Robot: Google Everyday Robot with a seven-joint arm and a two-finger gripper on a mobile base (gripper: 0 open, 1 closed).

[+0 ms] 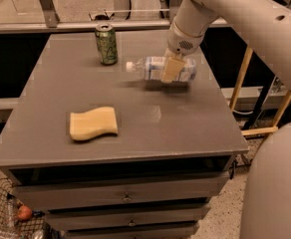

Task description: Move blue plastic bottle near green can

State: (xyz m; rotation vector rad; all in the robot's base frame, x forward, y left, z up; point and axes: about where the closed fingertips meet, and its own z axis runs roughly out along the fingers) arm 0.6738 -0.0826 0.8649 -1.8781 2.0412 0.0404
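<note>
Your gripper (171,70), upper right of centre, clamped across blue plastic bottle (149,67); bottle sideways, cap toward green can (106,44).

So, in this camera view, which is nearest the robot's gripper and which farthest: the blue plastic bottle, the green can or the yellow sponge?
1. The blue plastic bottle: lying sideways in the gripper, over the right rear of the table.
2. The green can: upright at the rear, to the left.
3. The yellow sponge: front left, farthest.
</note>
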